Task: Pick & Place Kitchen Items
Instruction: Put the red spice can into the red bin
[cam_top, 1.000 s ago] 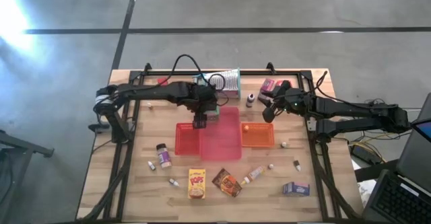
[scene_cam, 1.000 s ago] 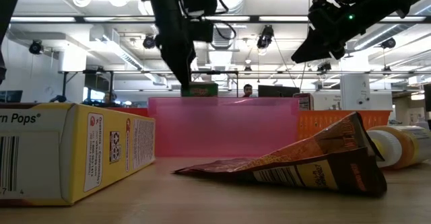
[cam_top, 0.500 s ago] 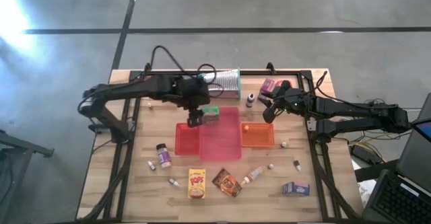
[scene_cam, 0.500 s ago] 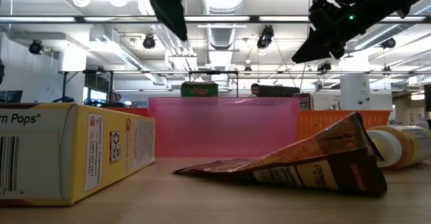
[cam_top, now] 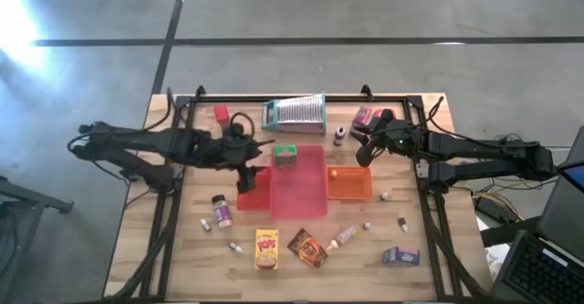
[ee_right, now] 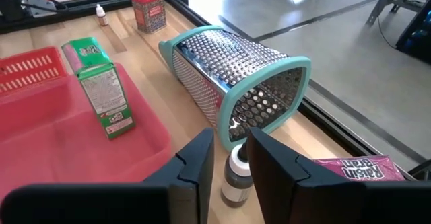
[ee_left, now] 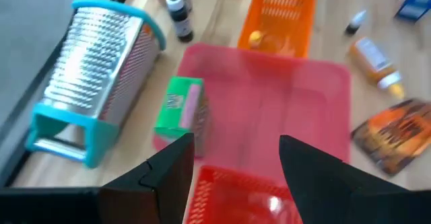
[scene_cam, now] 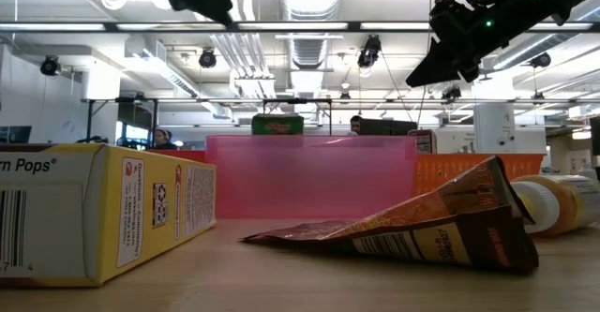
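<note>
Small green cardboard box (cam_top: pixel 286 153) stands at your pink tray's (cam_top: pixel 306 199) far edge.
Left gripper (cam_top: pixel 248 178) spread, empty; right gripper (ee_right: pixel 227 158) narrowly apart above the little dark-capped bottle (ee_right: pixel 236 177).

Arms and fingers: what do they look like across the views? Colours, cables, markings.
Both arms are dark, slim and jointed. The left arm trails a looping black cable near its wrist. The right arm carries small green lights, also lit in the low view. Each wrist view shows two matte black, wedge-shaped fingers; the right fingers match. No markings are readable.
</note>
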Controlling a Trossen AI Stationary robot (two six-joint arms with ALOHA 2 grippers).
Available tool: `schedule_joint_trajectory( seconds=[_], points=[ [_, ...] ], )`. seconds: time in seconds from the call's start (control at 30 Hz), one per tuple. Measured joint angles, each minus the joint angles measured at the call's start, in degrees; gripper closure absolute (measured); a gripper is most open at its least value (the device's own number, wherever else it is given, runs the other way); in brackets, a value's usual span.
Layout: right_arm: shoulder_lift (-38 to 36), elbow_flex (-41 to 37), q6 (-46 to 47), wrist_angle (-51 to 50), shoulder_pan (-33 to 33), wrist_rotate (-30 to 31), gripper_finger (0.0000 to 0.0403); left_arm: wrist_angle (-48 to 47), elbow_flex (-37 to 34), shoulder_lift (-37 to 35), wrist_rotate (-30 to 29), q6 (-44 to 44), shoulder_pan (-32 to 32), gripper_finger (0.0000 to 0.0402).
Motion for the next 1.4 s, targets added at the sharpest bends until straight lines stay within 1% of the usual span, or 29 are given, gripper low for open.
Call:
schedule_joint_trajectory(
  seconds=[0.1, 0.3, 0.4, 0.6, 0.73, 0.77, 0.83, 0.97, 1.03, 1.17, 1.3, 1.4],
  points=[
    [0.0, 0.0, 0.3, 0.1, 0.0, 0.0, 0.0321, 3.6, -4.1, -1.7, 0.5, -2.4, -1.5, 0.0179],
    [0.0, 0.0, 0.3, 0.1, 0.0, 0.0, 0.0311, 3.2, -8.1, -3.3, 0.5, -8.2, -4.2, 0.0179],
    [0.0, 0.0, 0.2, 0.1, 0.0, 0.0, 0.0301, 0.2, -8.5, -3.2, 0.6, -12.2, -5.2, 0.0179],
    [0.0, 0.0, 0.1, 0.1, 0.0, 0.0, 0.0282, -10.1, -8.3, -3.3, 0.6, -26.9, -5.2, 0.0179],
    [0.0, 0.0, 0.2, 0.1, 0.0, 0.0, 0.0272, -15.9, -8.3, -3.3, 0.5, -33.1, -5.6, 0.0179],
    [0.0, 0.0, 0.2, 0.1, 0.0, 0.0, 0.0270, -17.2, -8.3, -3.3, -0.1, -34.4, -5.7, 0.0179],
    [0.0, 0.0, 0.3, 0.1, 0.0, 0.0, 0.0266, -19.5, -8.3, -3.3, -3.4, -37.6, -5.8, 0.0179],
    [0.0, 0.0, 0.4, 0.4, 0.0, 0.0, 0.0261, -22.4, -8.4, -3.4, -14.3, -43.6, -5.0, 0.0179],
    [0.0, 0.0, 1.1, 0.5, 0.0, 0.0, 0.0262, -22.9, -8.4, -3.4, -17.4, -45.0, -3.7, 0.0179],
    [0.0, 0.0, 1.3, 0.5, 0.0, 0.0, 0.0272, -23.1, -8.4, -3.4, -19.1, -47.2, 2.2, 0.0179],
    [0.0, 0.0, 1.4, 0.6, 0.0, 0.0, 0.0285, -23.1, -8.4, -3.3, -18.9, -44.9, 11.1, 0.0179],
    [0.0, 0.0, 1.4, 0.6, 0.0, 0.0, 0.0293, -22.8, -8.2, -3.3, -17.5, -40.1, 19.1, 0.0179]
  ],
)
